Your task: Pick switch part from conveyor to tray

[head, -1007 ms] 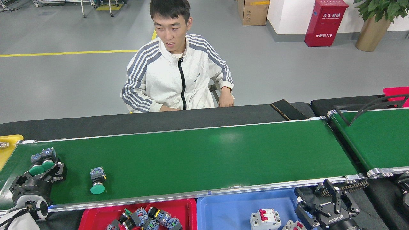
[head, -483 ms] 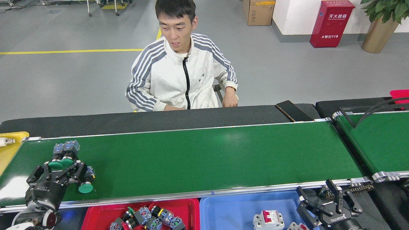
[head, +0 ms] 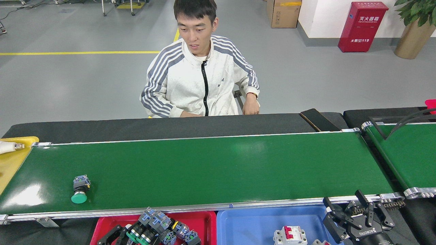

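Observation:
The conveyor (head: pixel 211 166) runs across the middle of the head view. One switch part (head: pixel 80 189), a green button on a grey and blue block, lies on its left end near the front rail. My left gripper (head: pixel 131 237) is at the bottom edge over the red tray (head: pixel 204 219), opening to release a pair of green-headed switch parts (head: pixel 151 223) that point up and to the right. Several more switch parts (head: pixel 182 234) lie in the red tray. My right gripper (head: pixel 344 205) stands open at the lower right, beside the conveyor's end, with nothing between its fingers.
A blue tray (head: pixel 252 223) with a white and red circuit breaker (head: pixel 290 235) sits right of the red one. A yellow tray (head: pixel 12 163) is at the far left. A narrower green belt (head: pixel 414 156) is at the right. A person (head: pixel 201 81) sits behind the conveyor.
My left gripper has carried the pair of switch parts off the conveyor's left end, down and right over the red tray. The single switch part has drifted left on the belt. The right arm has hardly moved.

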